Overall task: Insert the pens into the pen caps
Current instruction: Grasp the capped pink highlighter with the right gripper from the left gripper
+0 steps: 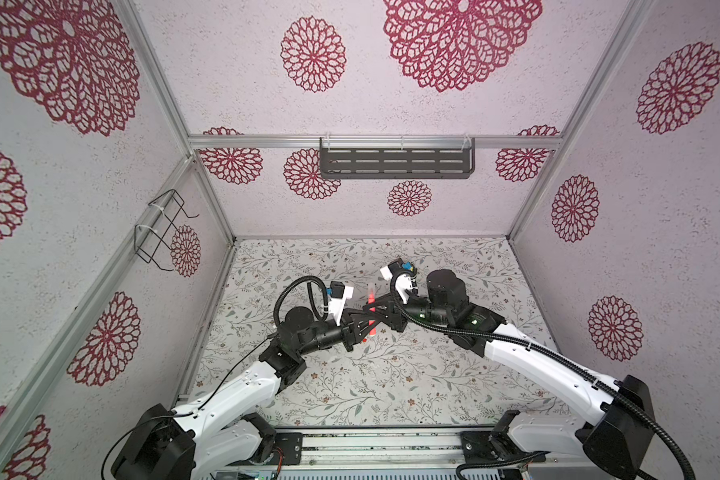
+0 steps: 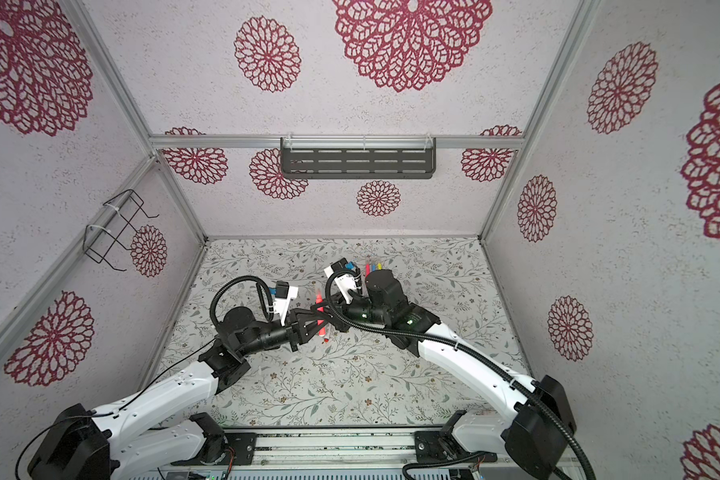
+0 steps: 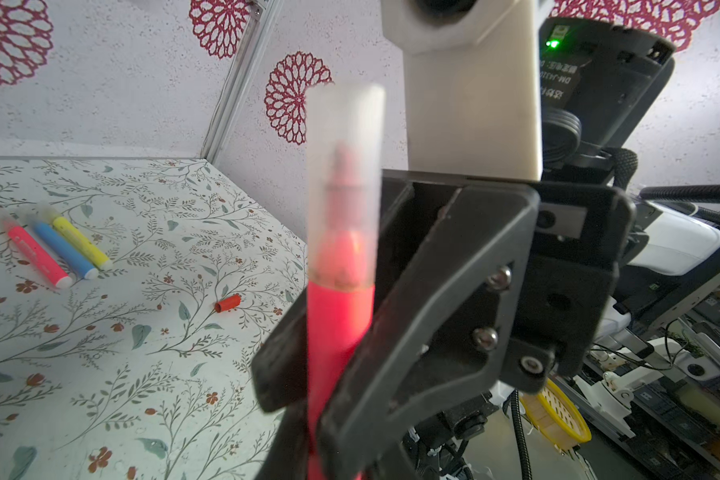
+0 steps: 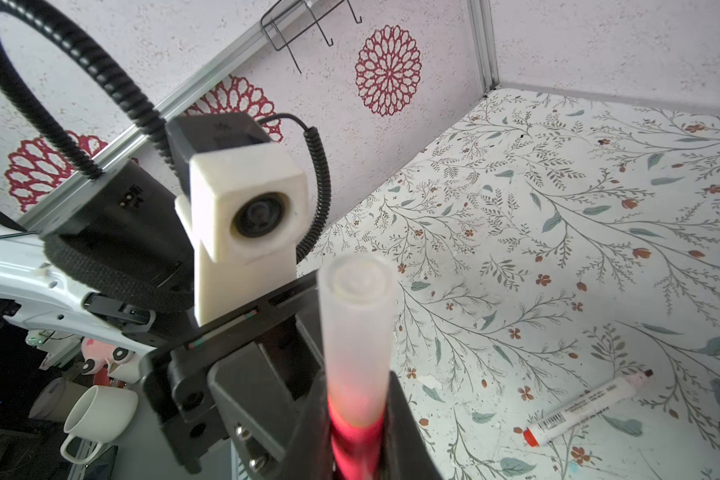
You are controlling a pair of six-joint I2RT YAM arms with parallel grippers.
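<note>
Pen (image 3: 339,328) barrel smooth plastic, slight gloss; its cap (image 3: 344,166) frosted translucent plastic, matt. Table (image 1: 391,386) cover matt printed sheet (paper or vinyl, can't tell). Walls (image 1: 350,218) rough, grainy, matt. Frame (image 1: 267,142) brushed metal, dull sheen. Shelf (image 1: 325,164) dark matt metal. Camera mount (image 4: 246,216) cream matt plastic, slightly rough. Conduit (image 4: 100,71) ribbed black plastic. Screws (image 3: 499,277) shiny metal. Arm shells (image 1: 242,386) glossy white plastic.

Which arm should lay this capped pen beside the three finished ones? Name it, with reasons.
Right, probably. The left gripper and right gripper are both shut on the red pen, but the three capped pens lie just beyond the right arm's wrist.
</note>
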